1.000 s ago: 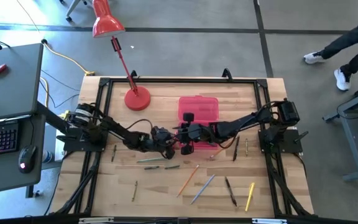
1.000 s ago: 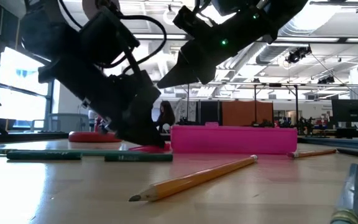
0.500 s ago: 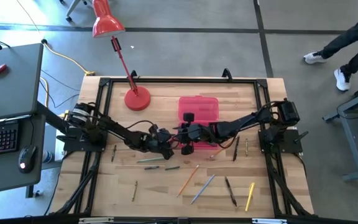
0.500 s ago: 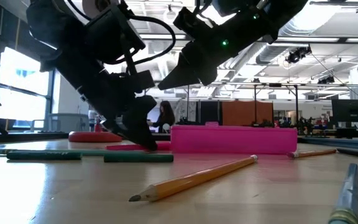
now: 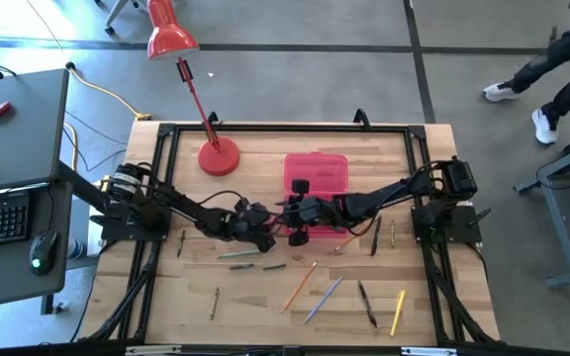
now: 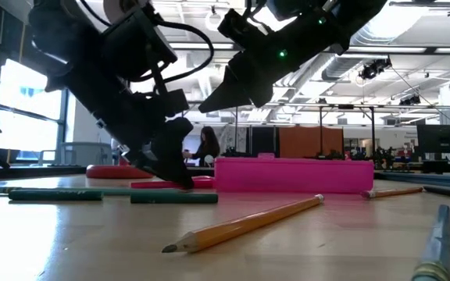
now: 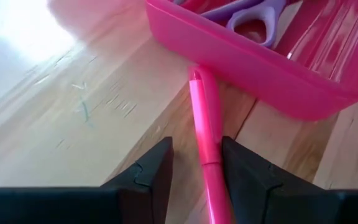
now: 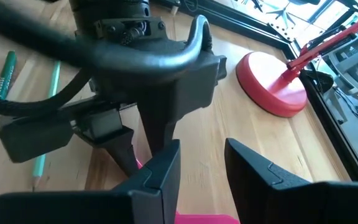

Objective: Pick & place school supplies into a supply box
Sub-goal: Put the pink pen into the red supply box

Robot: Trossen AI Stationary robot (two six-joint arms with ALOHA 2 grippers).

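The supply box (image 5: 317, 180) is a pink case lying open at mid-table; purple-handled scissors (image 7: 253, 15) lie inside it. A pink pen (image 7: 204, 124) lies flat on the wood, its far end against the box's wall (image 7: 272, 74). My left gripper (image 7: 197, 177) is open, low over the table, with one finger on each side of the pen. Just beyond it, my right gripper (image 8: 204, 165) hangs open above the box (image 6: 295, 173) with nothing between its fingers. Other pencils (image 5: 300, 282) lie loose on the table's near half. My left gripper comes at the pink pen slanting down from the table's left, its fingers lying along the pen. A gap shows between one finger (image 7: 151, 177) and the pen. The pen's side (image 7: 215, 163) runs close against the other finger; whether they touch I cannot tell.
A red desk lamp's round base (image 5: 218, 158) stands at the far left of the table. Green pencils (image 5: 245, 255) lie just near of my left gripper. Orange (image 6: 248, 222), grey and yellow (image 5: 399, 311) pencils lie toward the near edge. A person stands beyond the table's far right.
My left gripper has tipped to point more steeply down, and its fingertips have drawn back a little from the box along the pink pen. More of the pen shows in the low view; it stays flat on the table.
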